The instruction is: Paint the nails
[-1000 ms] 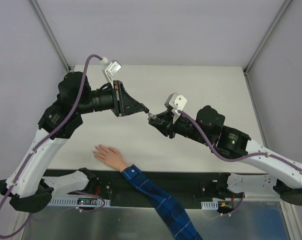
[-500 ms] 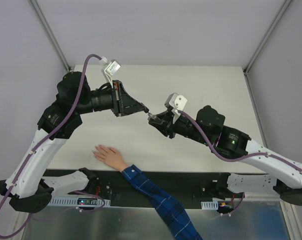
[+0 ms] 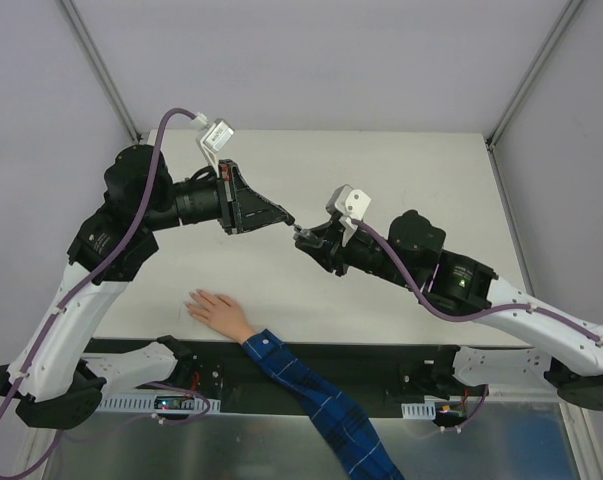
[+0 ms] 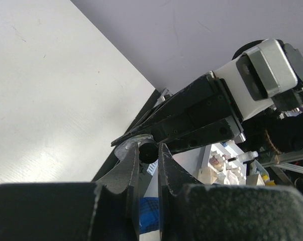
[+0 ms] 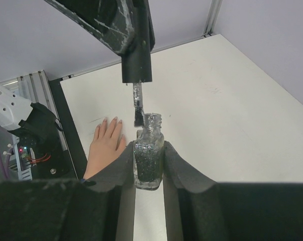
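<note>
The right pincer [image 5: 149, 151] was clamped on the small dark bottle [image 5: 149, 138], upright so nothing spilled. The left pincer [image 4: 148, 153], closed on the cap [image 5: 136, 65], held its brush [image 5: 138, 108] just by the bottle's mouth. The nails [image 5: 114, 119] lay at the tabletop's [image 3: 421, 170] near edge, left of middle.

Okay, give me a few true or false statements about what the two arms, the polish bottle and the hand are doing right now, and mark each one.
1. The right jaws are shut on the glass bottle. True.
2. The cap is screwed onto the bottle. False: the left jaws hold it above the bottle, and the brush is out beside the neck.
3. The hand lies flat on the table, fingers spread, in a blue plaid sleeve. True.
4. The brush is touching a nail. False: it is up by the bottle, well apart from the hand.
</note>
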Tool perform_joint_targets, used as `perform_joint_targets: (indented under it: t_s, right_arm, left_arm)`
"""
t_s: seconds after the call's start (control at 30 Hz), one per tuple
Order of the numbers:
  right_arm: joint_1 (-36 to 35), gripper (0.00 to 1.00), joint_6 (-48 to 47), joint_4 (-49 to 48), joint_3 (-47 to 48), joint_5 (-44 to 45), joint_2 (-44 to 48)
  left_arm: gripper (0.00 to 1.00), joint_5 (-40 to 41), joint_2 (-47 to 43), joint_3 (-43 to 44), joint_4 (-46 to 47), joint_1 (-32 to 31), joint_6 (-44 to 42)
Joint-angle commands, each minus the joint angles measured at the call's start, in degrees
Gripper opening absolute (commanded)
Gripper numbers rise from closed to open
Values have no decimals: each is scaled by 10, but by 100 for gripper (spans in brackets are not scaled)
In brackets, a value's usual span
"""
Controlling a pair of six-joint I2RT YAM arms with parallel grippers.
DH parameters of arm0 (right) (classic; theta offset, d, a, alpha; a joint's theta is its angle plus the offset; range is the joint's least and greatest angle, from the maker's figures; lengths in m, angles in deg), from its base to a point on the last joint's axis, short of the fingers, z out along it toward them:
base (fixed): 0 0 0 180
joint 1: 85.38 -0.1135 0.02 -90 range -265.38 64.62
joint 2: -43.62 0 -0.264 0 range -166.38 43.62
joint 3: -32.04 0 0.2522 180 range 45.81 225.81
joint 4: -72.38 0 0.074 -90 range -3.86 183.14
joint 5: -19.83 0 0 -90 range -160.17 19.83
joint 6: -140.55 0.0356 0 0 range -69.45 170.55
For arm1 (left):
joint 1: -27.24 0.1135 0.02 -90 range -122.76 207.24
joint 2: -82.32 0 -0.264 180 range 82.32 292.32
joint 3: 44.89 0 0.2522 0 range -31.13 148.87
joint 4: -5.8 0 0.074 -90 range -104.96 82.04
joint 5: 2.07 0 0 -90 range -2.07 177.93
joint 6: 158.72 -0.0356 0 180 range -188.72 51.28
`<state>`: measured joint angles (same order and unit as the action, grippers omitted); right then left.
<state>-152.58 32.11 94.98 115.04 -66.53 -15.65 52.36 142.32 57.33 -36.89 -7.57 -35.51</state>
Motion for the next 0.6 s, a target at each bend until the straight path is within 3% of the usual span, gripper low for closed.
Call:
perform_joint_targets:
  t_s: [0.0, 0.3, 0.57]
  right_arm:
    - [4, 0, 9, -28, 19, 3, 0]
    - [3, 0, 15, -30, 9, 2, 9]
    - [3, 0, 25, -63, -69, 31, 82]
  left_arm:
    - [0, -17, -15, 21, 24, 2, 3]
    - [0, 6, -25, 15, 21, 3, 0]
    - [0, 133, -64, 3, -22, 7, -8]
